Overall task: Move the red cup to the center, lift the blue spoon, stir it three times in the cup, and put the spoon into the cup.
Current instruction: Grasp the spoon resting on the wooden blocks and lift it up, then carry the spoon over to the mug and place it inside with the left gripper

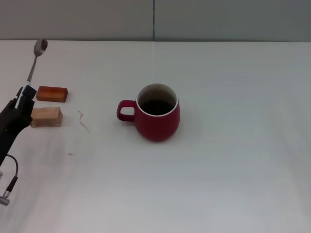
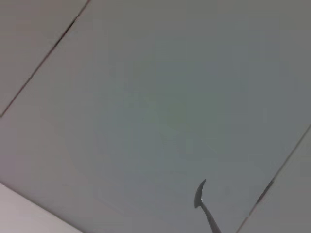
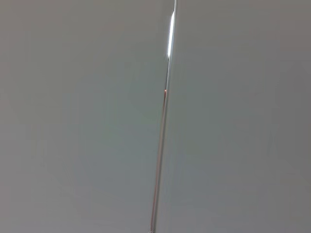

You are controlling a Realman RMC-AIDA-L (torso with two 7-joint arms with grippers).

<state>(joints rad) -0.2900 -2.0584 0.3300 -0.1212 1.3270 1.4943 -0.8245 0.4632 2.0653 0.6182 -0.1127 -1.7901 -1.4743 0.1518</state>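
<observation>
"Starting at the far left, what's the left gripper [image 1: 20, 99] doing?"

"It's holding the blue spoon [image 1: 34, 63] up off the table [image 1: 218, 184], jaws pinched shut on the handle end. The spoon is sticking up and away from the arm, bowl at the top, well left of the cup. Under and beside it, two wooden blocks [image 1: 48, 104] are lying on the table, one reddish, one pale."

"And the red cup [image 1: 154, 112]?"

"It's sitting upright near the middle of the table, handle pointing toward the left arm, dark liquid in it. So I'd say the cup is already placed and the spoon is being lifted."

"What are you worrying about?"

"The grip is right at the tip of the handle, so the long spoon could swing or slip as the arm is travelling across. And the bowl is pointing up now; it'll have to tip down into the cup. If it comes in low, it could be knocking the rim or the handle and shoving the cup off centre."

"How's the arm posed?"

"It's reaching in low from the left edge, wrist angled upward toward the back wall; its wrist camera is seeing only the spoon's bowl against the wall."

"The right gripper?"

"It isn't showing anywhere; its camera is only looking at a wall seam."
</observation>
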